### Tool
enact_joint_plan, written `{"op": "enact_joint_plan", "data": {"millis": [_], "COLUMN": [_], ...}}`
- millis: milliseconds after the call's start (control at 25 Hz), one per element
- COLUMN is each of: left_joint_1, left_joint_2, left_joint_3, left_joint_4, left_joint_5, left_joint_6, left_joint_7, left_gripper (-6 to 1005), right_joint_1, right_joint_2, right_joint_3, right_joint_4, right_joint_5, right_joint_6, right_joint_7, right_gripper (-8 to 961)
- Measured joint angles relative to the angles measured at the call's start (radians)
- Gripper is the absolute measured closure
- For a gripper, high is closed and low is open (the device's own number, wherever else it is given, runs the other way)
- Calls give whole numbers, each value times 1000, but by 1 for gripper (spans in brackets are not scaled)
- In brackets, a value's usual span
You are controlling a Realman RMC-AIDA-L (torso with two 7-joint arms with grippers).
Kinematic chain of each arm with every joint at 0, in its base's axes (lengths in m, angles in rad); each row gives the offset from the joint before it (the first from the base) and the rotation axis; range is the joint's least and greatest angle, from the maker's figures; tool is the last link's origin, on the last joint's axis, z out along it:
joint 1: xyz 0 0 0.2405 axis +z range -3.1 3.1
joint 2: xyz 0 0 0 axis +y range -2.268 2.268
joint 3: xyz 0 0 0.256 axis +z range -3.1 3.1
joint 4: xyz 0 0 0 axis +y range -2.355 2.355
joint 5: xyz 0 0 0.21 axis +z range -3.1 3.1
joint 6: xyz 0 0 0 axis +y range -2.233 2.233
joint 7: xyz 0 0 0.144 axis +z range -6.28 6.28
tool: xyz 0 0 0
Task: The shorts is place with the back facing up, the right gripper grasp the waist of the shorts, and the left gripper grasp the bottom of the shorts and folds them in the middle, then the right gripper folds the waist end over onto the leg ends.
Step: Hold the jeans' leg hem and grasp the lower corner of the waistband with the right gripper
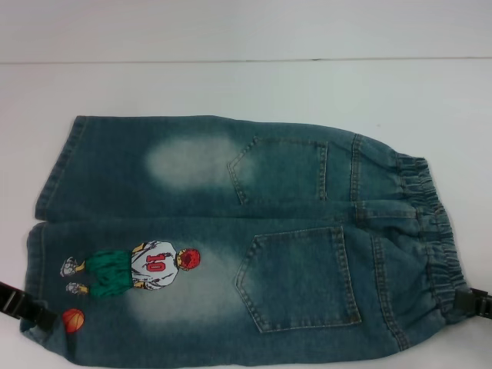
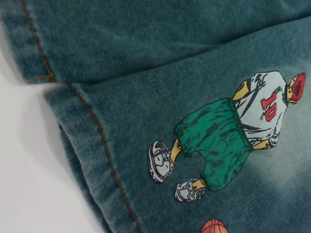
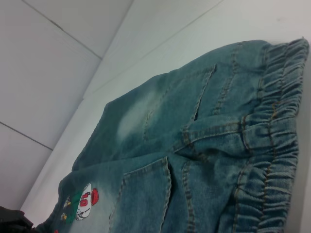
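Blue denim shorts lie flat on the white table with the back pockets up. The elastic waist is on the right and the leg hems on the left. A printed basketball player marks the near leg. My left gripper shows as a black part at the near leg's hem corner, beside the printed ball. My right gripper is at the near end of the waist. The left wrist view shows the hems and the print close up. The right wrist view looks along the waistband.
The white table runs far behind the shorts to a seam line at the back. In the right wrist view a dark part of the left arm shows beyond the shorts.
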Motion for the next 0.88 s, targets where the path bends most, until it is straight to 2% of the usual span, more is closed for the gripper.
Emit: {"op": "enact_joint_plan", "data": {"millis": [520,880], "left_joint_1": [2,3], "left_joint_2": [0,0], "left_joint_3": [0,0], "left_joint_4": [0,0], "left_joint_5": [0,0], "left_joint_6": [-9,-17], "left_joint_7": [2,3], "left_gripper": [951,951], "right_joint_1": [27,32], "right_joint_2": [3,6], "right_joint_3": [-10,-13], "right_joint_4": [0,2], "right_joint_5": [-7,-7], "right_joint_6": [3,-45], "right_joint_7": [3,-13], "right_gripper": [104,121]}}
